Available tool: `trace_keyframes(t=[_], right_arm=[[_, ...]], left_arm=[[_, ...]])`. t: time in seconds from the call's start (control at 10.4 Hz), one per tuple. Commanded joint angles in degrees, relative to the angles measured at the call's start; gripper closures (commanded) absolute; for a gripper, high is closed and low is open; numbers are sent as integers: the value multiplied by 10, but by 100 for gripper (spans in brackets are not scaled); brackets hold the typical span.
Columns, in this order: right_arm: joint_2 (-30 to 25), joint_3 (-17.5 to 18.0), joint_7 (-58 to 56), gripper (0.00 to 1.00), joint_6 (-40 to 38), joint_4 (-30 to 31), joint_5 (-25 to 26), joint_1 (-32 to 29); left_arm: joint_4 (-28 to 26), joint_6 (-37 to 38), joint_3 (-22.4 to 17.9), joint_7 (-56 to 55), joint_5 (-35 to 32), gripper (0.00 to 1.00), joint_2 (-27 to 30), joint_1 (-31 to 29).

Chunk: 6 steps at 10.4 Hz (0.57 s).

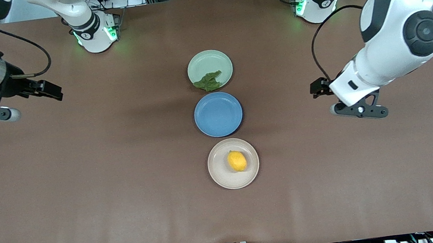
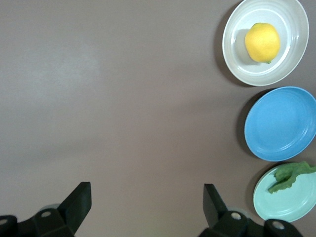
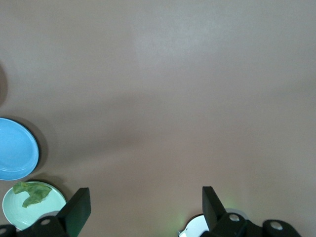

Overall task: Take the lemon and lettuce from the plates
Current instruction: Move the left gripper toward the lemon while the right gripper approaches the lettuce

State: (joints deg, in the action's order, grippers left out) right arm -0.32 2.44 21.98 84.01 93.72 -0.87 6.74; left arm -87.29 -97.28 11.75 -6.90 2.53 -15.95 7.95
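Note:
The yellow lemon (image 1: 237,161) lies on the beige-cream plate (image 1: 219,175), the plate nearest the front camera. The dark green lettuce (image 1: 208,81) lies on the mint green plate (image 1: 211,60), the plate farthest from it. My left gripper (image 1: 318,88) is open and empty over bare table toward the left arm's end. My right gripper (image 1: 53,91) is open and empty over bare table toward the right arm's end. The left wrist view shows the gripper (image 2: 147,197), the lemon (image 2: 262,42), its plate (image 2: 237,59) and the lettuce (image 2: 291,177). The right wrist view shows the gripper (image 3: 146,202) and the lettuce (image 3: 29,193).
An empty blue plate (image 1: 218,114) sits between the two task plates, in a row down the table's middle. The brown table (image 1: 123,170) stretches wide on both sides of the plates. The arms' bases (image 1: 96,33) stand along the edge farthest from the front camera.

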Motion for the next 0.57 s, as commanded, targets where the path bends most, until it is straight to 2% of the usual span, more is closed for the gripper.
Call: trace_keyframes(t=[0.0,0.19,0.48], right_arm=[[-55,11,47,0,38,76,8,11],[-59,29,141,0,68,107,8,44],[-56,30,249,0,113,145,8,103]], left_arm=[[5,-30,-2,-8,13,0,-20,12],[6,-66,-2,-8,13,0,-43,24],[7,-127,-2,-25,23,0,-82,39]])
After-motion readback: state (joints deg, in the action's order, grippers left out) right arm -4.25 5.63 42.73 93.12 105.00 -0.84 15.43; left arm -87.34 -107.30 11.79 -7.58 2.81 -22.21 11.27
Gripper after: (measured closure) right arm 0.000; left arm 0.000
